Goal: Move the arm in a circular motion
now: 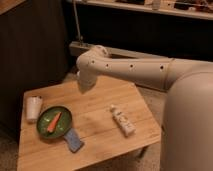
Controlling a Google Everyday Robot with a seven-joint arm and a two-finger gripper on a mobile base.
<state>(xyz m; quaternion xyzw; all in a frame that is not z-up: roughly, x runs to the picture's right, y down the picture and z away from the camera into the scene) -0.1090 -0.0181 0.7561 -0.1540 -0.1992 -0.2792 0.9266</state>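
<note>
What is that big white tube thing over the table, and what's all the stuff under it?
That is a robot's arm, made of thick cream tubes with joints like elbows. There is one picture from one camera, looking down at the arm from beside it. The arm bends and its end points down over the back of a wooden table. Its gripper, the part with the jaws, is shut at that end, and nothing can be seen held. On the table are a white cup, a green plate with an orange thing like a carrot, a blue sponge and a small white bottle.
</note>
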